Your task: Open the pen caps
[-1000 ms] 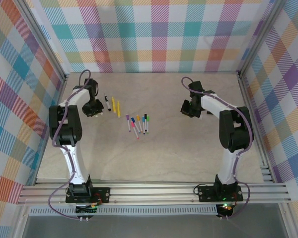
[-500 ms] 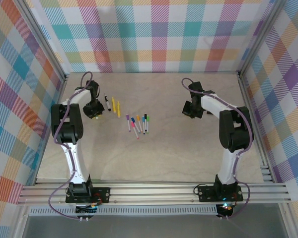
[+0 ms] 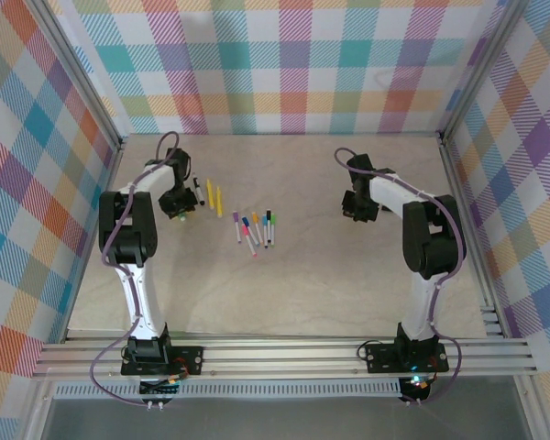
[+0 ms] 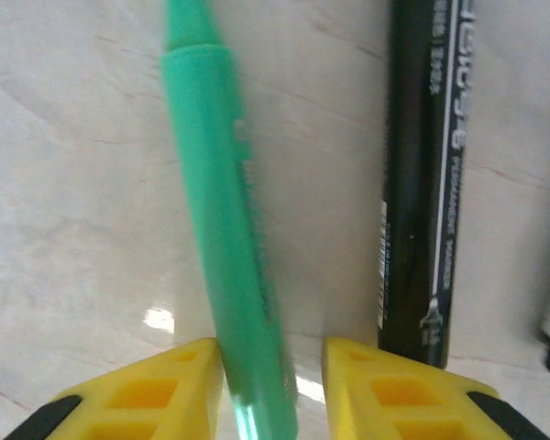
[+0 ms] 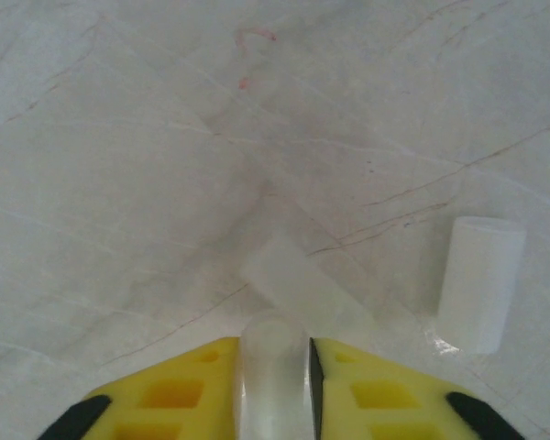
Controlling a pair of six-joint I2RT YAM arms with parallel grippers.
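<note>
While the left tool point(image 4: 270, 371) is sitting released astride the green pen point(image 4: 215, 229), it is risking rolling loose; right tool point(image 5: 275, 353) is flanking a clear cap point(image 5: 273, 390), grip undeterminable.

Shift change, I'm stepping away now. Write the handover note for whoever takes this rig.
Left end effector: open, straddling the green pen on the table; black pen beside it.
Right end effector: clear cap between its fingers, grip unclear; a second cap lies loose nearby.
Other pens: yellow pens next to the black pen, bunch in the middle.
Done: apparently two caps off.
Left: the bunch looks still capped; work through it.
</note>
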